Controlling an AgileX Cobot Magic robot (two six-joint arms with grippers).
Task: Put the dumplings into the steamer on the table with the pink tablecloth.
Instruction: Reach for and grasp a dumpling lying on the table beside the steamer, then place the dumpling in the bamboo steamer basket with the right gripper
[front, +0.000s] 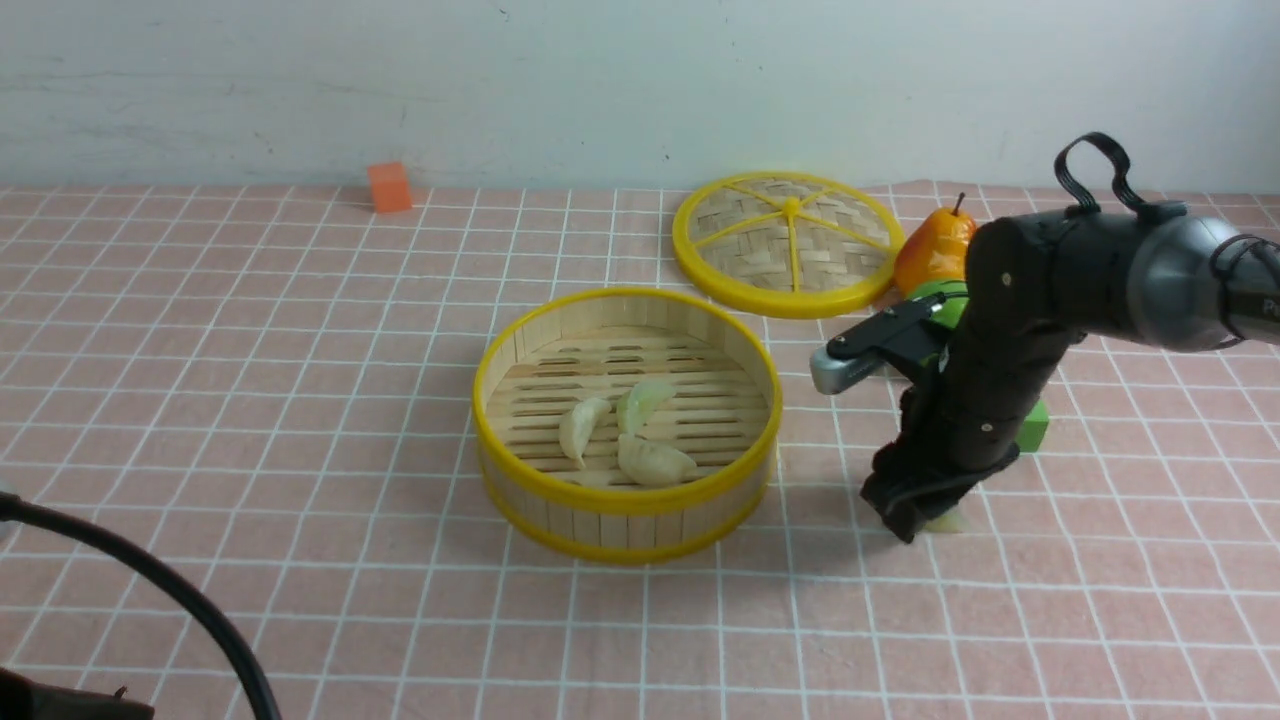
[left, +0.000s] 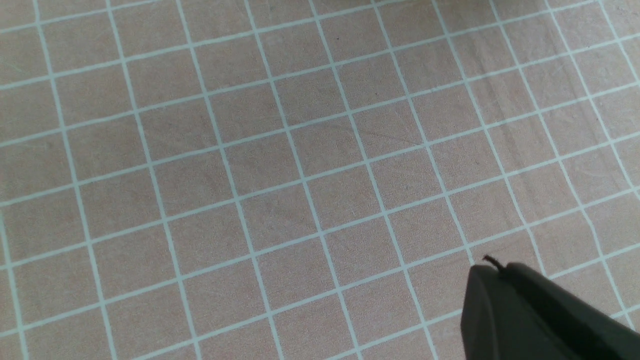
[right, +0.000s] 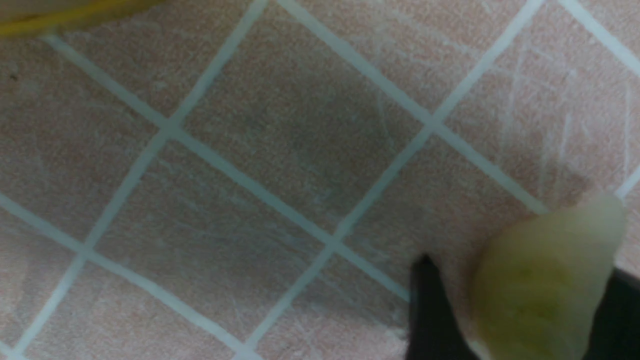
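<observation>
Three pale dumplings lie on the slatted floor of the steamer, which stands mid-table on the pink tablecloth. Another dumpling lies on the cloth to the steamer's right. My right gripper is down on the cloth with its jaws either side of that dumpling. It is open, and a gap shows between one finger and the dumpling. My left gripper is shut and empty over bare tablecloth.
The woven lid with yellow spokes lies behind the steamer to the right, with an orange pear beside it. A green cube sits just behind my right arm. An orange cube stands far back left. A black cable crosses the near left corner.
</observation>
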